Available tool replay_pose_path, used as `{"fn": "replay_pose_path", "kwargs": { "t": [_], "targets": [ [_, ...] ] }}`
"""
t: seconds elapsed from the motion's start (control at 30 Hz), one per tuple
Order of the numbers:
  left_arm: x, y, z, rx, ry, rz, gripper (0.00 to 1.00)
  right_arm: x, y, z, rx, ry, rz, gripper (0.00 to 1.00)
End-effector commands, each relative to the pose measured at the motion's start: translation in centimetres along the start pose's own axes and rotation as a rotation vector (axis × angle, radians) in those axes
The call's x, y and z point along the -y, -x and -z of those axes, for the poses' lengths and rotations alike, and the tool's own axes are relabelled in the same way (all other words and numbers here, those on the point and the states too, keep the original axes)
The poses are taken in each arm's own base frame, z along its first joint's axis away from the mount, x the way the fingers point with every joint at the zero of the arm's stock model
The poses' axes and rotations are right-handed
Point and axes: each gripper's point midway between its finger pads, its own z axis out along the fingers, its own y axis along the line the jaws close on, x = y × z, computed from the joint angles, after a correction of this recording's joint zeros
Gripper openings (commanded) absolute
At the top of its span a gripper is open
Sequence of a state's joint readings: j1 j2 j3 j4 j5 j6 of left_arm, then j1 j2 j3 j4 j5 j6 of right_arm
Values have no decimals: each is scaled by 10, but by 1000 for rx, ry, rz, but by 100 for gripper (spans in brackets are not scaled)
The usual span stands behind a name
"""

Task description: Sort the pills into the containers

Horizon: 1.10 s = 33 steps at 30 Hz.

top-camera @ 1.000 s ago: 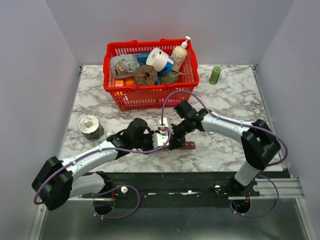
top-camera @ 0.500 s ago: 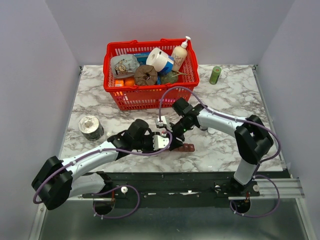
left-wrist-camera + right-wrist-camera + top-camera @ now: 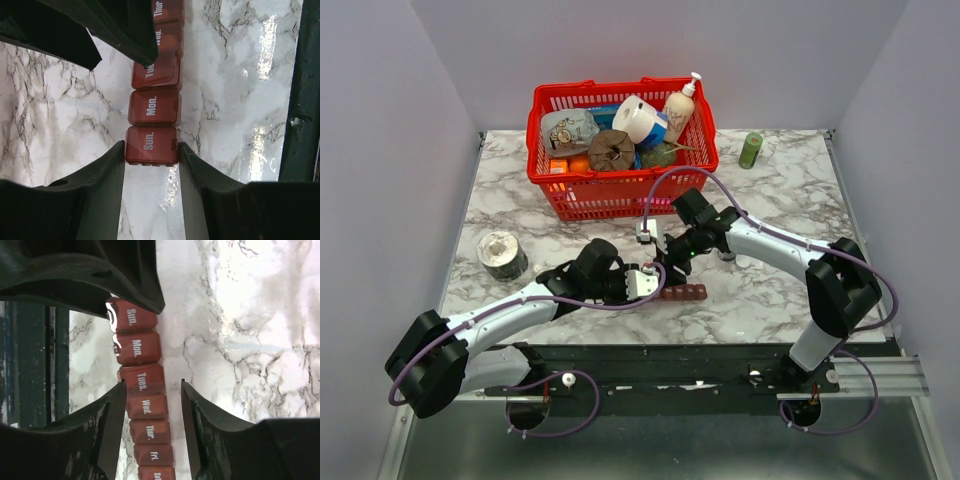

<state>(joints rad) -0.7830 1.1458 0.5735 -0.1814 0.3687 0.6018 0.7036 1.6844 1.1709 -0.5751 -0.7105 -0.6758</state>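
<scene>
The containers are one dark red-brown strip [image 3: 687, 293] of day-labelled lidded compartments, lying flat on the marble near the front edge. My left gripper [image 3: 151, 150] is shut on its "Sun." end [image 3: 151, 145], with a finger pressed on each side. My right gripper [image 3: 152, 390] is open and straddles the strip [image 3: 145, 407] at about "Tues." and "Wed."; its left finger is at the strip's edge and its right finger stands apart. In the top view both grippers [image 3: 655, 285] [image 3: 670, 272] meet over the strip's left end. No pills show.
A red mesh basket [image 3: 610, 195] full of household items stands behind the grippers. A green bottle [image 3: 751, 150] is at the back right. A silver round tin [image 3: 502, 254] sits at the left. The dark front rail [image 3: 305, 100] runs close beside the strip.
The right arm swung a little left and back again, its gripper staying over the strip. The left gripper keeps its hold on the "Sun." end; the strip shifted slightly left.
</scene>
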Motion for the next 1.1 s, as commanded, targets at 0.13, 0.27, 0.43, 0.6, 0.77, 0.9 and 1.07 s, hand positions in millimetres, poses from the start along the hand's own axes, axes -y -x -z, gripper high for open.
{"fn": "replay_pose_path", "kwargs": {
  "t": [0.13, 0.27, 0.43, 0.6, 0.77, 0.9, 1.07],
  "targets": [
    [2, -3, -4, -1, -5, -5, 0, -23, -8, -3, -3, 119, 24, 77],
    [2, -1, -4, 5, -4, 0, 0, -22, -15, -10, -37, 106, 15, 79],
    [2, 0, -3, 10, -1, 0, 0, -16, -21, -20, -75, 79, -9, 78],
    [2, 1, -3, 14, 1, 0, 0, -10, -26, -24, -93, 49, -23, 75],
    [2, 1, -3, 15, -3, 0, 0, -3, -25, -24, -99, 14, -23, 69],
    [4, 0, -3, 14, -9, -1, 0, 6, -24, -21, -108, -39, -18, 64],
    [5, -2, -4, 10, -14, -2, 0, 13, -18, -15, -96, -82, -6, 62]
  ]
}}
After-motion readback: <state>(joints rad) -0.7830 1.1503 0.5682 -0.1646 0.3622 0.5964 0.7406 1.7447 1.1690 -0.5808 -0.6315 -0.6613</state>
